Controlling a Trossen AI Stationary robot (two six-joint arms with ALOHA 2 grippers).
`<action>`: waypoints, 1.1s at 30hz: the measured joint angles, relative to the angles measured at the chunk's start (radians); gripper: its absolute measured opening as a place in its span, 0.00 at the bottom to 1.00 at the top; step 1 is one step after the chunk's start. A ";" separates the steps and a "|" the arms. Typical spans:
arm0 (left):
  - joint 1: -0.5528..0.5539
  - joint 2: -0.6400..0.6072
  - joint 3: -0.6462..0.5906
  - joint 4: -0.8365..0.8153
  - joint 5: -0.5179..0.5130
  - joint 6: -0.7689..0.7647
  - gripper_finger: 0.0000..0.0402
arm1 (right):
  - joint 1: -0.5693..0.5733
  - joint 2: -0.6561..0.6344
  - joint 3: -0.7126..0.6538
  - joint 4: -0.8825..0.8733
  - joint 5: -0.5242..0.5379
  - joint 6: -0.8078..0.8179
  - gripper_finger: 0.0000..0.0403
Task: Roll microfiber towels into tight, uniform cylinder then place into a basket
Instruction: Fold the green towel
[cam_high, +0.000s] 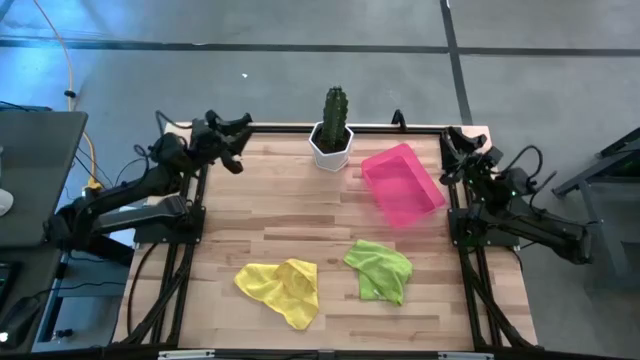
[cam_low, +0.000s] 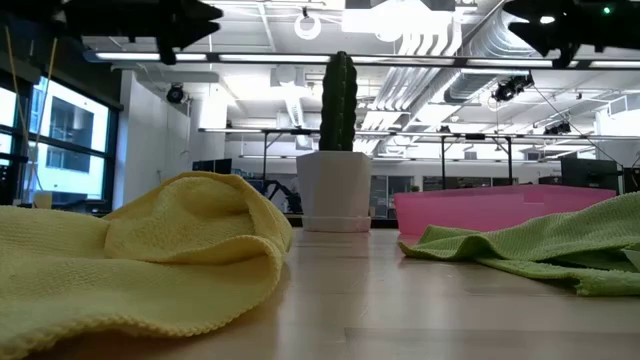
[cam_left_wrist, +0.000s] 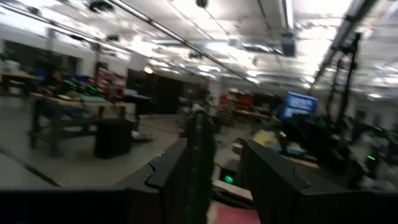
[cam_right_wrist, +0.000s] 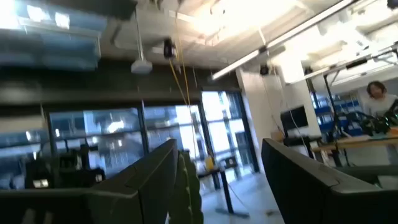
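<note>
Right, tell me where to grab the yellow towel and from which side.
Probably take the yellow towel by its flatter, thinner end toward the table's left edge, coming straight down from above. It lies crumpled, bunched thicker toward the green towel, so a thin edge should pinch cleanly. The left gripper, part open at the far left corner, is on that side.

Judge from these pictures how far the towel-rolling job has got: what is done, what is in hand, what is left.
Done: nothing. The yellow towel and green towel lie crumpled and unrolled on the table, and the pink basket holds nothing. In hand: nothing; the left gripper and right gripper are moving, part open, at the back corners. Left: roll both towels, then place them in the basket.
</note>
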 joint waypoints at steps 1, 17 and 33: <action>-0.009 0.027 0.013 0.002 0.018 0.001 0.36 | 0.000 0.029 0.030 -0.029 0.000 -0.006 0.56; -0.323 0.322 0.047 0.008 0.148 0.060 0.36 | 0.139 0.585 0.368 -0.343 -0.296 0.093 0.56; -0.541 0.496 0.105 0.052 0.125 0.122 0.36 | 0.412 0.910 0.502 -0.438 -0.297 0.200 0.56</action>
